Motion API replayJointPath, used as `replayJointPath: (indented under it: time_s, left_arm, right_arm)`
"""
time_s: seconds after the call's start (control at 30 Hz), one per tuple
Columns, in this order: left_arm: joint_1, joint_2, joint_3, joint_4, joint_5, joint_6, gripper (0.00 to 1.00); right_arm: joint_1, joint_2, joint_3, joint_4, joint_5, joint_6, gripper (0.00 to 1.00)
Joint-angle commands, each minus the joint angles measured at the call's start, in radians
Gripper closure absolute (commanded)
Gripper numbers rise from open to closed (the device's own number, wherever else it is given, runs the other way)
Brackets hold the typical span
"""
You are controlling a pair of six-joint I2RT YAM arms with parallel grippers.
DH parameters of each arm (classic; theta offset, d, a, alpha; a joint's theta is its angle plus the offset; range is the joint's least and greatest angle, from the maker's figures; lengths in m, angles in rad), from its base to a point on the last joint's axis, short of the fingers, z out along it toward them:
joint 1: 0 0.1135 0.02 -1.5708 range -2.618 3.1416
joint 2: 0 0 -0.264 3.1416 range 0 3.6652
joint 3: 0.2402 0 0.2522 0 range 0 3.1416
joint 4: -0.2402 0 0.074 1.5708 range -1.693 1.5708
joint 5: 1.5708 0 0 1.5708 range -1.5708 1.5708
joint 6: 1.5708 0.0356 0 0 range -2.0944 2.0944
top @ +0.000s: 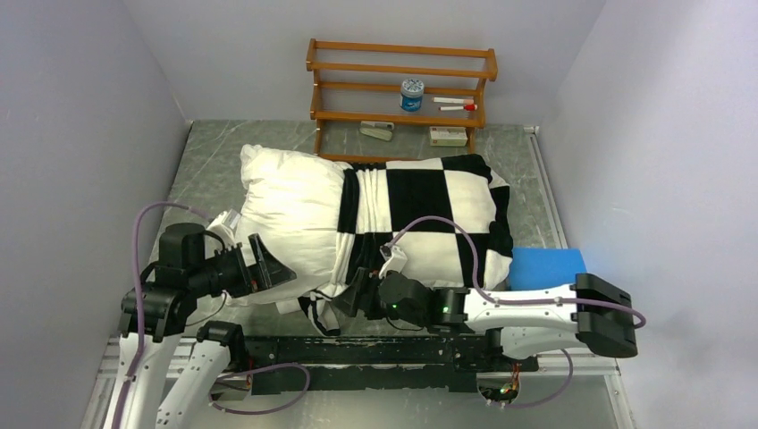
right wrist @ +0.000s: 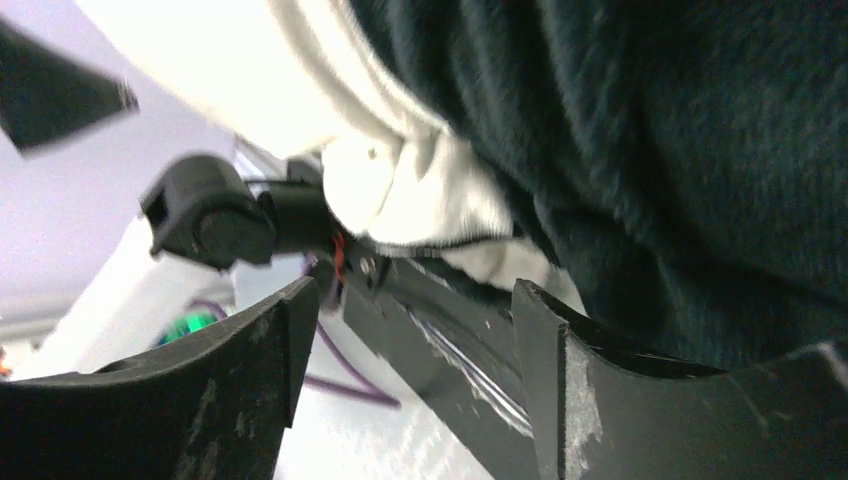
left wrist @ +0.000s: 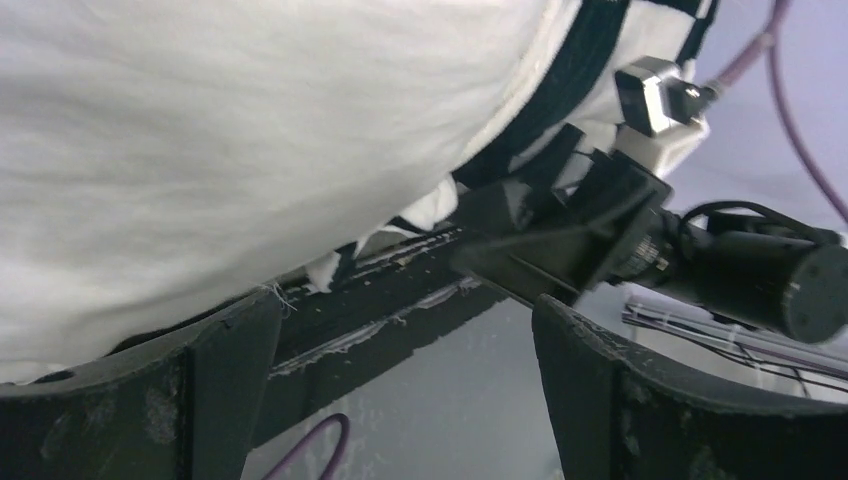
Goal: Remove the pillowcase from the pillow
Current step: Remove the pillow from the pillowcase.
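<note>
The white pillow (top: 290, 206) lies across the table, its left half bare. The black-and-white checkered pillowcase (top: 429, 214) covers its right half, with the striped edge bunched at the middle. My left gripper (top: 271, 268) is open and empty at the pillow's near edge, under the white bulge (left wrist: 250, 130). In the left wrist view its jaws (left wrist: 405, 340) stand wide apart with nothing between them. My right gripper (top: 353, 295) is open and empty at the near edge of the pillowcase, just below its striped hem. In the right wrist view the dark fabric (right wrist: 650, 130) hangs above the gripper (right wrist: 410, 330).
A blue flat pad (top: 545, 266) lies at the right, partly under the pillowcase. A wooden shelf (top: 402, 85) with small items stands at the back. A black rail (top: 384, 353) runs along the near edge. The two grippers face each other closely.
</note>
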Motion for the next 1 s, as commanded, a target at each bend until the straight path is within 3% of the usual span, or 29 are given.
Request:
replayJointPath:
  time_s: [0.0, 0.07, 0.17, 0.3, 0.37, 0.47, 0.73, 0.97]
  left_arm:
    - [-0.002, -0.068, -0.032, 0.045, 0.116, -0.1, 0.02]
    - [-0.002, -0.096, -0.068, 0.046, 0.142, -0.119, 0.02]
    - [-0.002, -0.132, -0.131, 0.054, 0.127, -0.145, 0.02]
    - [-0.002, -0.159, -0.222, 0.116, 0.129, -0.19, 0.02]
    - [-0.001, -0.173, -0.262, 0.168, 0.124, -0.228, 0.02]
    - [-0.001, -0.172, -0.302, 0.213, 0.064, -0.266, 0.02]
    - [-0.002, -0.167, -0.339, 0.424, -0.24, -0.403, 0.02]
    - [-0.002, -0.061, -0.421, 0.624, -0.324, -0.445, 0.02]
  right_arm:
    - [-0.005, 0.097, -0.021, 0.234, 0.182, 0.175, 0.25]
    - [-0.028, 0.14, -0.036, 0.299, 0.201, 0.171, 0.26]
    - [-0.128, 0.204, -0.025, 0.322, 0.091, 0.194, 0.39]
    - [-0.223, 0.222, -0.011, 0.375, -0.049, 0.135, 0.65]
    - [-0.224, 0.211, 0.034, 0.3, -0.045, 0.076, 0.81]
    - [-0.225, 0.205, 0.088, 0.223, -0.076, -0.007, 0.97]
    - [-0.224, 0.192, 0.189, 0.084, -0.105, -0.119, 1.0]
    - [-0.224, 0.21, 0.26, 0.048, -0.162, -0.162, 1.0]
